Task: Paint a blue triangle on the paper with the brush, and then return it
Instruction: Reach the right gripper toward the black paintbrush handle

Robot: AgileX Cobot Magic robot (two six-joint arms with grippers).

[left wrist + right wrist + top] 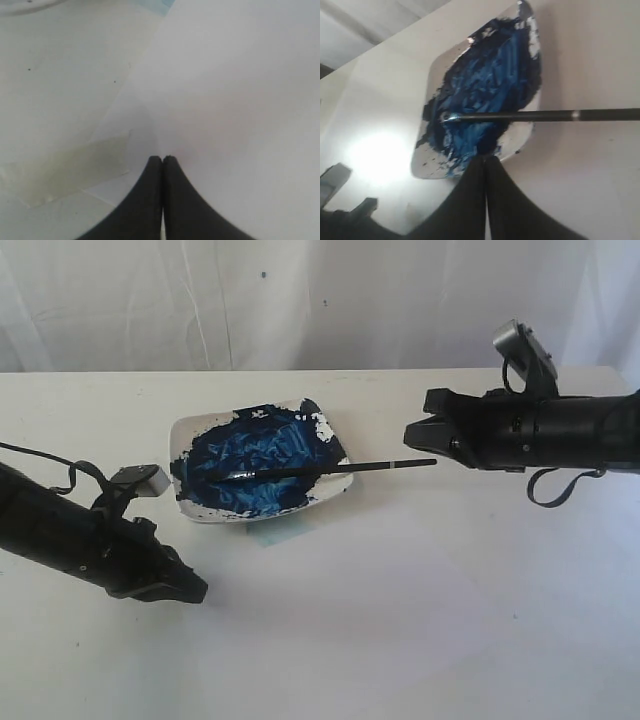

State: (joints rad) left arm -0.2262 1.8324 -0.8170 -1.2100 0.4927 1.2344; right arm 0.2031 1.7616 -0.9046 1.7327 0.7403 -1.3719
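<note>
The thin black brush lies across the white square dish. Its tip rests in dark-blue paint and its handle sticks out to the right. My right gripper is shut and empty, hovering just above and beside the handle's end without touching it. In the right wrist view the brush crosses the dish beyond the shut gripper. My left gripper is shut and empty, low over the paper in front of the dish. The left wrist view shows the gripper over the paper. The blue triangle is out of view.
Clear tape holds down a corner of the paper. A piece of pale-blue tape holds the sheet's edge just in front of the dish. A white curtain hangs behind the table's far edge.
</note>
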